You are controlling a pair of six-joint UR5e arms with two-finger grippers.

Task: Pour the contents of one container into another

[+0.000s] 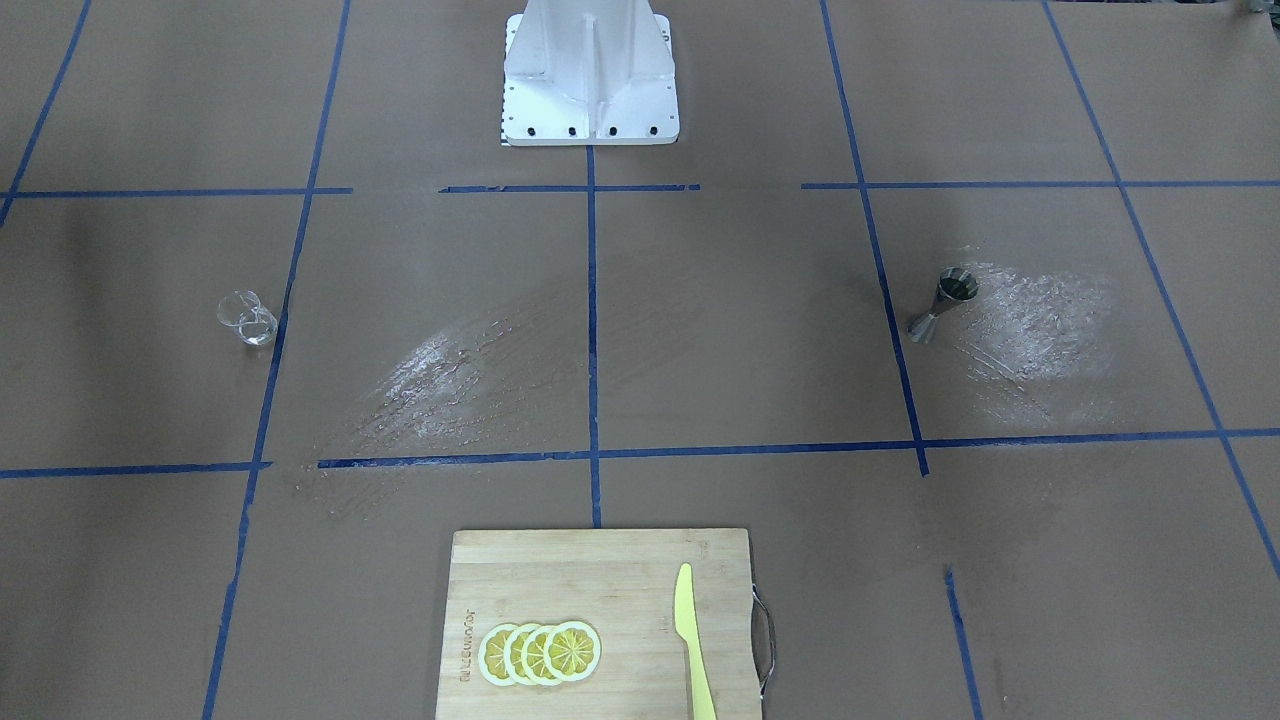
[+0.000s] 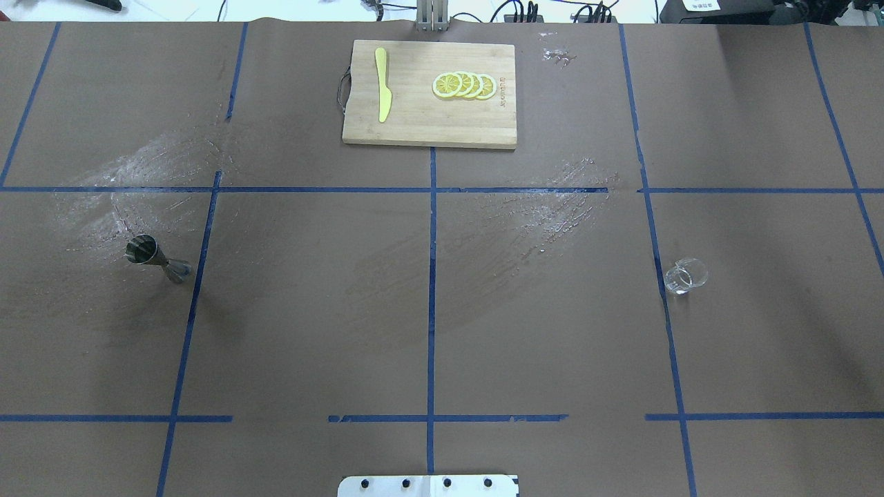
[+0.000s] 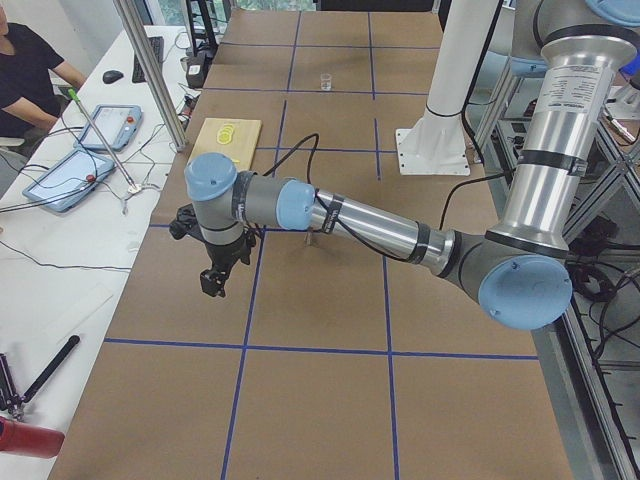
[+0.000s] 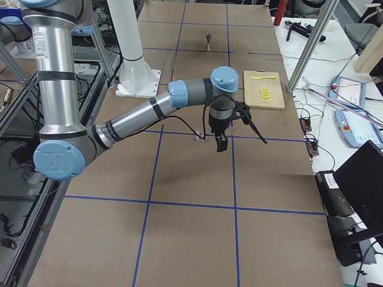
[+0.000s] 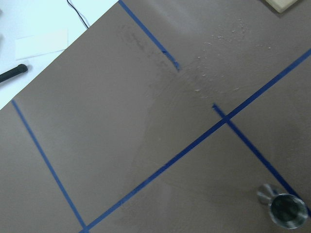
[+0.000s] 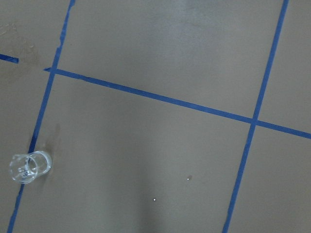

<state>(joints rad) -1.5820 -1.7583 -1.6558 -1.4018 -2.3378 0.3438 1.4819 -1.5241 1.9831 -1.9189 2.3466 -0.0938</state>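
The glass (image 2: 685, 275) and jigger (image 2: 157, 258) were set upright, well apart on the bench (image 2: 428, 310), and how far the left claw (image 3: 213, 278) and right claw (image 4: 221, 143) were opened could not be told.

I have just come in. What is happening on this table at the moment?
Nothing is being handled yet. The small clear glass stands on the table on the robot's right side, the steel jigger far from it on the left, both upright and untouched. The left gripper and the right gripper hang above the table; whether they are open, I cannot tell. A cutting board with lemon slices and a yellow knife lies at the far edge.
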